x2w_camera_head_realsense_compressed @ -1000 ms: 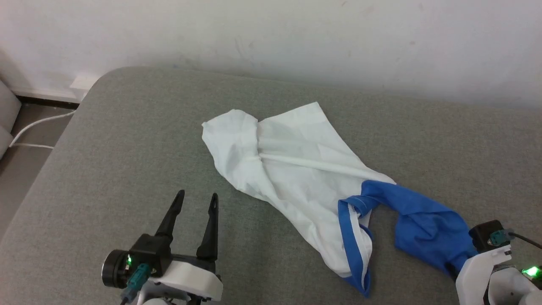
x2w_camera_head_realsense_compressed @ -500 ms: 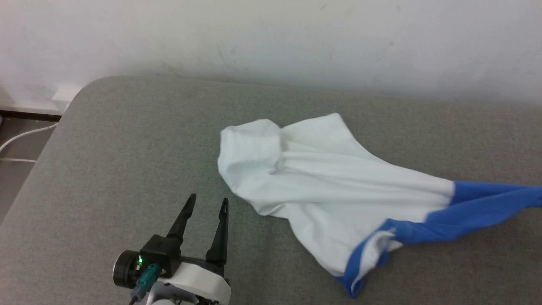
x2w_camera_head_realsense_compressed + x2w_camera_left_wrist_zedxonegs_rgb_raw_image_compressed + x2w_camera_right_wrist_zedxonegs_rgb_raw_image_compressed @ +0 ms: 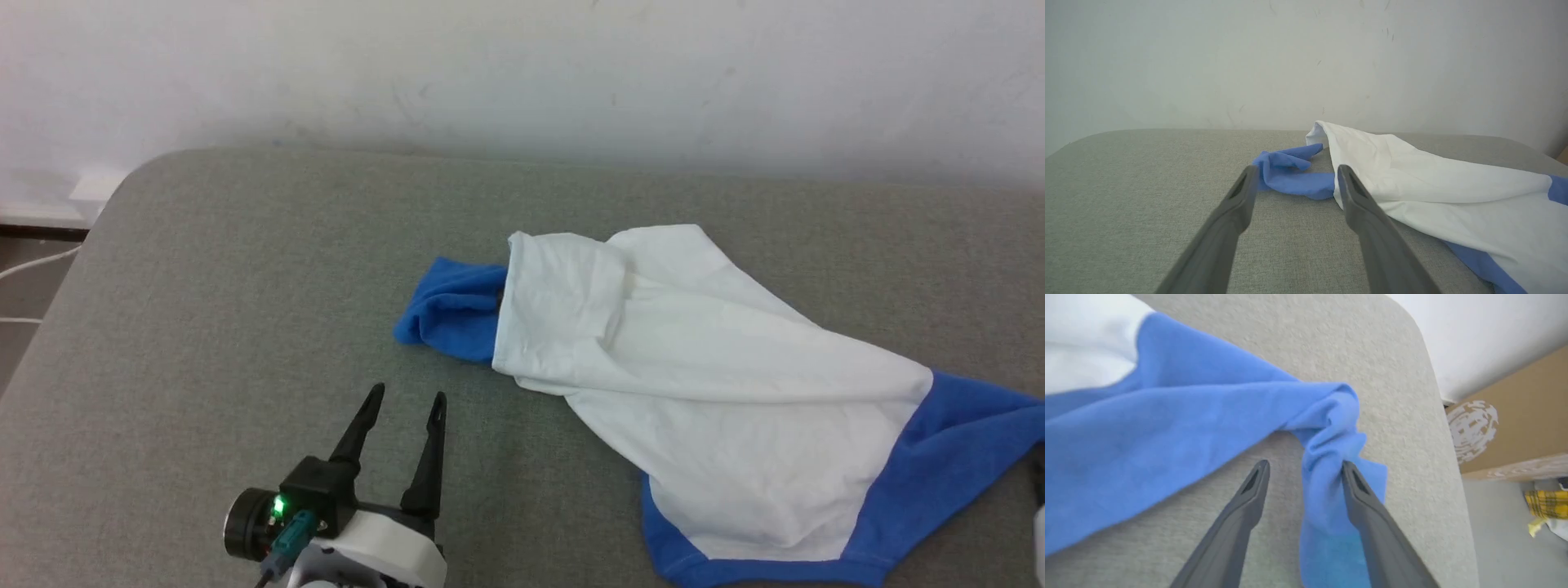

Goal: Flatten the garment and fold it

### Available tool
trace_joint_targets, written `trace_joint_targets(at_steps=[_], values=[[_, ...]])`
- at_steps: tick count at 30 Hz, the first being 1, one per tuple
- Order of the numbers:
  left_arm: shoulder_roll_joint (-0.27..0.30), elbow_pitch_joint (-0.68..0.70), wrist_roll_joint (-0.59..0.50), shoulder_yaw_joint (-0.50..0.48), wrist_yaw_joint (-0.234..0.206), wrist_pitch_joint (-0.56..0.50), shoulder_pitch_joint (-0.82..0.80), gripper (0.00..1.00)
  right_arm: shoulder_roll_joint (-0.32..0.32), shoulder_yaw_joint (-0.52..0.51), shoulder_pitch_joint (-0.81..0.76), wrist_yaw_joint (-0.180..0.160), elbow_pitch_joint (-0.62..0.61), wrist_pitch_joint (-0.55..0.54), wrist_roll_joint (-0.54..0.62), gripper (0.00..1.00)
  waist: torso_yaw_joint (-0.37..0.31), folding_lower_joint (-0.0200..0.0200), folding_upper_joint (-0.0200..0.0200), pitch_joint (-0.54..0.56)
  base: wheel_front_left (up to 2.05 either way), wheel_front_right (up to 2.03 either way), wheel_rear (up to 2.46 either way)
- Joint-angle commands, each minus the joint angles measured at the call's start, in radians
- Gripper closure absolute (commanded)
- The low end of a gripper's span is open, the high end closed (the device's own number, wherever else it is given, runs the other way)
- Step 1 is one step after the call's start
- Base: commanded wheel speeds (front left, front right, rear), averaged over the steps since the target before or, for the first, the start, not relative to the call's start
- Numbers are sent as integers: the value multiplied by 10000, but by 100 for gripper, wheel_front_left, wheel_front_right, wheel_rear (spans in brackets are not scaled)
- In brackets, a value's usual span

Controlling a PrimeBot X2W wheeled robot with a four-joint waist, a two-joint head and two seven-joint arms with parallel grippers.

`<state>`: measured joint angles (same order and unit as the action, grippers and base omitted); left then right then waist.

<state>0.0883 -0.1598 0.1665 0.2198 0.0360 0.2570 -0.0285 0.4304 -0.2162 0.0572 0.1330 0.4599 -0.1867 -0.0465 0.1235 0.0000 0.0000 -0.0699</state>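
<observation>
Garment (image 3: 1433,183) beyond spread left hand (image 3: 1294,173)

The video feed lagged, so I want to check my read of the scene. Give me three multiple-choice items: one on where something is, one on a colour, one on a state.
1. Where is the left gripper?
A. Over bare grey cushion, short of the garment.
B. Pressed on the white chest.
C. Gripping a sleeve.

2. What colour are the sleeves?
A. Red.
B. Blue.
C. Green.

3. How does the garment lie?
A. Neatly folded.
B. Spread flat.
C. Bunched and twisted.

Answers:
1. A: its open jaws stand over bare cushion, pointing toward the near sleeve.
2. B: blue cloth pokes out at both ends of the white body.
3. C: the body is creased and rolled over itself.
</observation>
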Motion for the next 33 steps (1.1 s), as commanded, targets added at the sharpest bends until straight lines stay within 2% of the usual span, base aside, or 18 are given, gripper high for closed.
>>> trace_joint_targets(at_steps=[1,4,10,17,24,28,33], values=[[-33,-46,-63,-51,68,47,-132,0,7,55,183,-23,-95,126,-68,0,-116,0,0,80,0,0,0],[-35,-251,-43,-84,125,47,-117,0,-282,787,471,-23,-700,933,-502,0,-355,0,0,216,0,0,0],[46,-910,21,-69,203,-66,-246,0,-876,1861,460,-23,-2839,2198,-1285,0,-902,0,0,336,0,0,0],[453,-1676,-21,-284,-2,-1352,-1311,0,-1757,2224,-221,-23,-4784,2958,-1330,0,-1541,0,0,-187,0,0,0],[1287,-2731,-17,-605,5,-3607,-3288,0,-2224,2436,-437,-23,-5240,3137,-1117,0,-2066,0,0,-1101,0,0,0],[1799,-3456,36,-415,444,-5225,-4398,0,-2397,2544,-291,-23,-5221,3217,-997,0,-2282,0,0,-1540,0,0,0],[2180,-4318,1004,251,912,-7811,-4985,0,-2598,2748,-44,-23,-4909,3367,-921,0,-2495,0,0,-1827,0,0,0]])
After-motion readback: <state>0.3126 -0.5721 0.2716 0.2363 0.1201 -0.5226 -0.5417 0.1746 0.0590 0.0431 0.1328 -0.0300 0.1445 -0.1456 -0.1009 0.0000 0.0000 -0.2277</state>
